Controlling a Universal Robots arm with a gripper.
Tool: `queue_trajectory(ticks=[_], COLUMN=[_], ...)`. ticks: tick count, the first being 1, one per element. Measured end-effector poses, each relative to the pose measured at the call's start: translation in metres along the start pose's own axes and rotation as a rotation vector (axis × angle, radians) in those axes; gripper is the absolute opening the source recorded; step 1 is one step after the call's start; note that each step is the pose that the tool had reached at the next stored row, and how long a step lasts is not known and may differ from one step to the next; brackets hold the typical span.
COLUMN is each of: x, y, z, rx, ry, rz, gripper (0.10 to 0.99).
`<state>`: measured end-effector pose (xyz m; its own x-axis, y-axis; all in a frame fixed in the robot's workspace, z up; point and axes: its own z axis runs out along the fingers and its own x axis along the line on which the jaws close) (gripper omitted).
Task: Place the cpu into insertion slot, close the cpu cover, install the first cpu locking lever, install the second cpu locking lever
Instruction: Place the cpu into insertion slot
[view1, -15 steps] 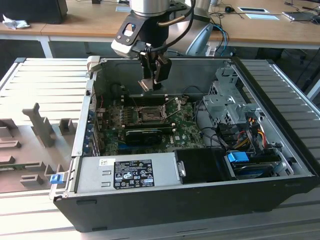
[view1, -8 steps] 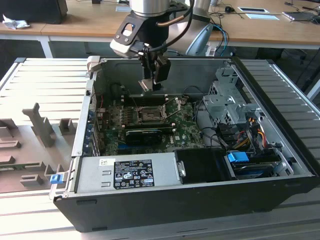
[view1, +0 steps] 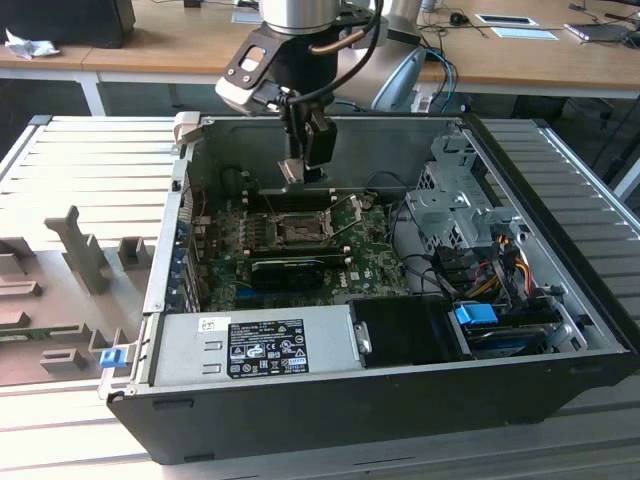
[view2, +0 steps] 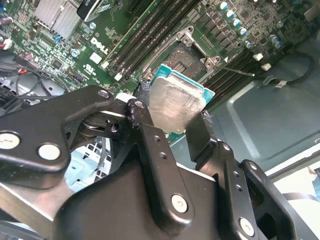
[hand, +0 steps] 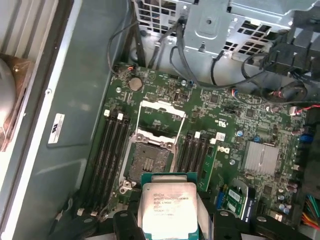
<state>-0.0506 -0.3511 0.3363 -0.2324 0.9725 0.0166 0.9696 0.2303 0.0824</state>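
At the exterior view's centre, the open computer case (view1: 165, 270) sits on the slatted table (view1: 90, 150). Above its centre the gripper (view1: 303, 170) pinches the cpu (view2: 175, 107) by two opposite edges, hanging clear above the insertion slot (hand: 150, 161). The cpu cover (hand: 162, 107) lies folded open toward the drive cage (view1: 450, 205) at right. Recommended: keep the chip level, square its corners to the slot rim, descend straight and slowly.

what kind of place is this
Probably a robotics lab or test workshop: an open computer case sits on a slatted metal bench, a robot arm holds the cpu above the motherboard, and wooden desks stand behind.
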Motion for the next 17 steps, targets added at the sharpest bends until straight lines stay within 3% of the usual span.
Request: queue_trajectory(ticks=[6, 17], x=[0.0000, -0.0001], y=[-0.0001, -0.0007], z=[0.0013, 0.0085], rx=[-0.001, -0.001], ry=[-0.0033, -0.0041], rz=[0.040, 0.048], gripper=[0.525, 0.525])
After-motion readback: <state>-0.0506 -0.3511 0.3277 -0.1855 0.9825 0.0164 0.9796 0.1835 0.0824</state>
